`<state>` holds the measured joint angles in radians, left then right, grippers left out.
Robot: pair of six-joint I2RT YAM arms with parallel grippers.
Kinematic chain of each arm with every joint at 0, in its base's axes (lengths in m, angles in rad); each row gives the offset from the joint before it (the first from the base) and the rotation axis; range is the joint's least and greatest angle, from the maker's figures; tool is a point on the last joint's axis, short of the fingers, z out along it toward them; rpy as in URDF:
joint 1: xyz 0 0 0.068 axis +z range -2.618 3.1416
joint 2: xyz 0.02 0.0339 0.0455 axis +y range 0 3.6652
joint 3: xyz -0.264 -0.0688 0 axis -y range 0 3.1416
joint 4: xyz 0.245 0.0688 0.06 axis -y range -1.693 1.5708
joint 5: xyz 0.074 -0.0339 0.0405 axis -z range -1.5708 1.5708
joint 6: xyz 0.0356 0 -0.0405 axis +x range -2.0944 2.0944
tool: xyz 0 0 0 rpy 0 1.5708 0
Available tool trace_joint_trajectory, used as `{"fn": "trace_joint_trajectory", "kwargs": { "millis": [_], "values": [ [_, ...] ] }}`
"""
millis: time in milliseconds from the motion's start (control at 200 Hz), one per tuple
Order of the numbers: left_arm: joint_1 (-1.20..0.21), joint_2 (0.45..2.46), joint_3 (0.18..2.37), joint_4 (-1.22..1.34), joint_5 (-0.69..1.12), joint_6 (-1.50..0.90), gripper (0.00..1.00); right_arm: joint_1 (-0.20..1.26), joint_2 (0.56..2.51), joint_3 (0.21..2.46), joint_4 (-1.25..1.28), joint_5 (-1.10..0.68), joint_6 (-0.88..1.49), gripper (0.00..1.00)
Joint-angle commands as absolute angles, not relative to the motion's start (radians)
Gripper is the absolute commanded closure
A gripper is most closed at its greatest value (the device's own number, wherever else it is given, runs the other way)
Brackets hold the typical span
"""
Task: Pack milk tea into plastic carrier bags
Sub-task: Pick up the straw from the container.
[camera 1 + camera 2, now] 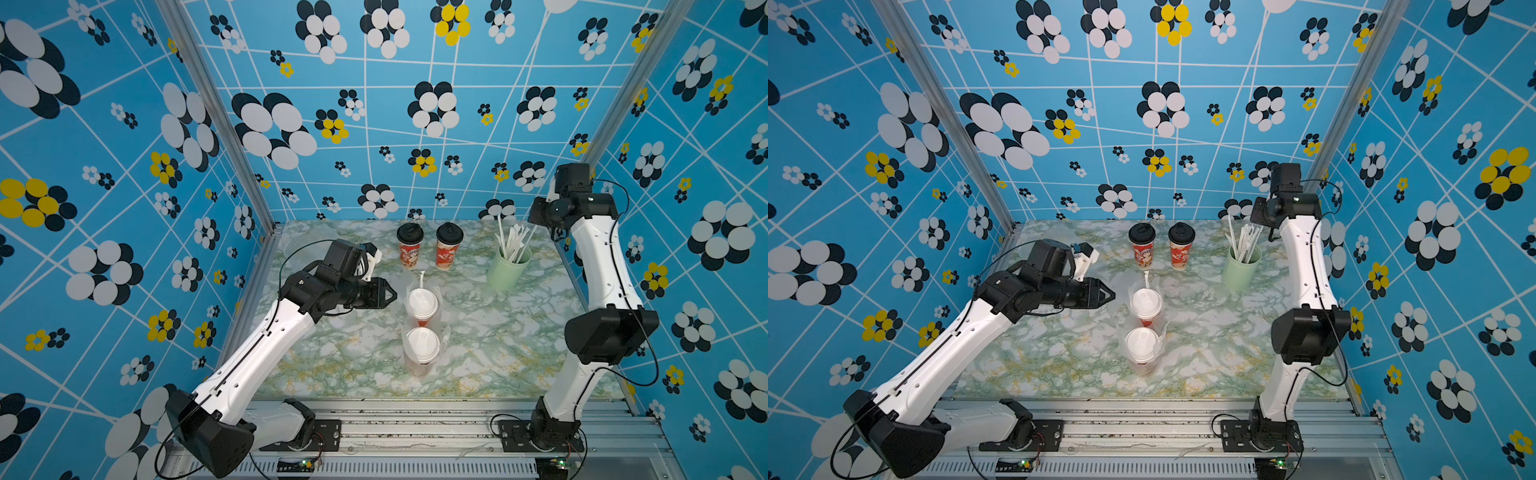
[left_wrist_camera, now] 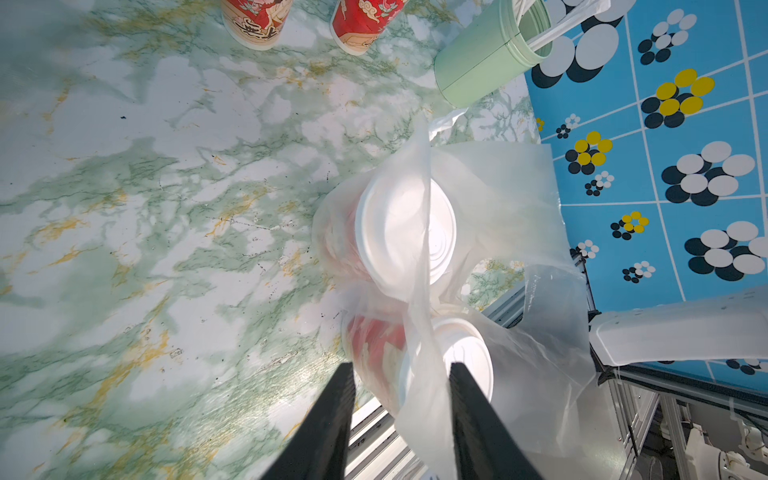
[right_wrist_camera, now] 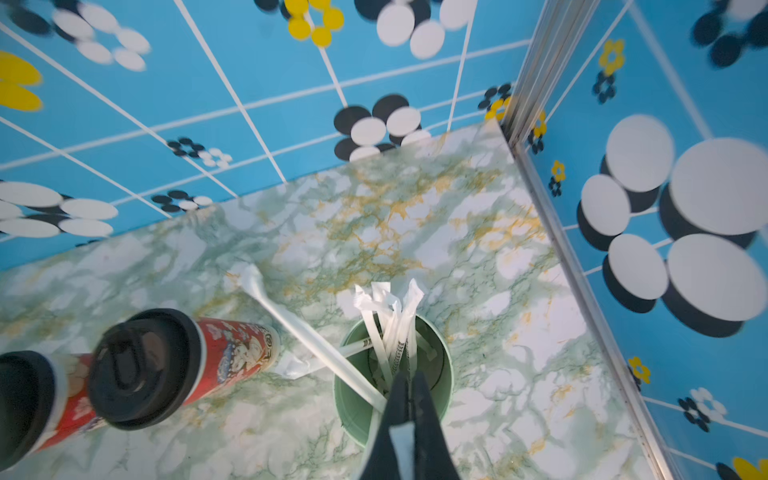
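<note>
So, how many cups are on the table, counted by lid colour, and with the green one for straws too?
Cups with black lids: 2
Cups with white lids: 2
Pale green straw cup: 1
Total: 5

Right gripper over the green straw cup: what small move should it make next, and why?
Probably lift straight up. The right gripper looks shut on a wrapped straw above the green cup, whose other straws stand close by, so a vertical pull should free it cleanly.
</note>
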<state>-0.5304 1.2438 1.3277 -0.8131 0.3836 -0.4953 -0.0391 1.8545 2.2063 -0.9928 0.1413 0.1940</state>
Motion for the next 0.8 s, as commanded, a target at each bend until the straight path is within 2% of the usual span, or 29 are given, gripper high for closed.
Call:
{"fn": "trace_joint_trajectory", "kwargs": {
  "millis": [0, 45, 75, 290, 425, 665, 795],
  "values": [
    [-0.538, 1.209, 1.348, -0.852, 0.356, -0.514, 0.58, -0.015, 1.794, 2.261, -1.062, 0.202, 0.182, 0.99],
    [-0.544, 1.203, 1.345, -0.856, 0.35, -0.52, 0.58, -0.003, 1.771, 2.27, -1.07, 0.213, 0.178, 1.0],
    [-0.548, 1.198, 1.343, -0.857, 0.346, -0.523, 0.53, 0.002, 1.759, 2.272, -1.071, 0.223, 0.178, 0.99],
    [-0.594, 1.167, 1.337, -0.891, 0.31, -0.551, 0.5, 0.057, 1.688, 2.332, -1.157, 0.196, 0.18, 1.0],
    [-0.648, 1.15, 1.339, -0.931, 0.267, -0.584, 0.45, 0.107, 1.61, 2.351, -1.215, 0.082, 0.22, 1.0],
    [-0.762, 1.145, 1.332, -0.952, 0.206, -0.66, 0.4, 0.322, 1.465, 2.349, -1.241, -0.082, 0.321, 1.0],
    [-0.814, 1.156, 1.314, -0.956, 0.192, -0.689, 0.41, 0.493, 1.434, 2.329, -1.241, -0.112, 0.357, 1.0]
  ]
}}
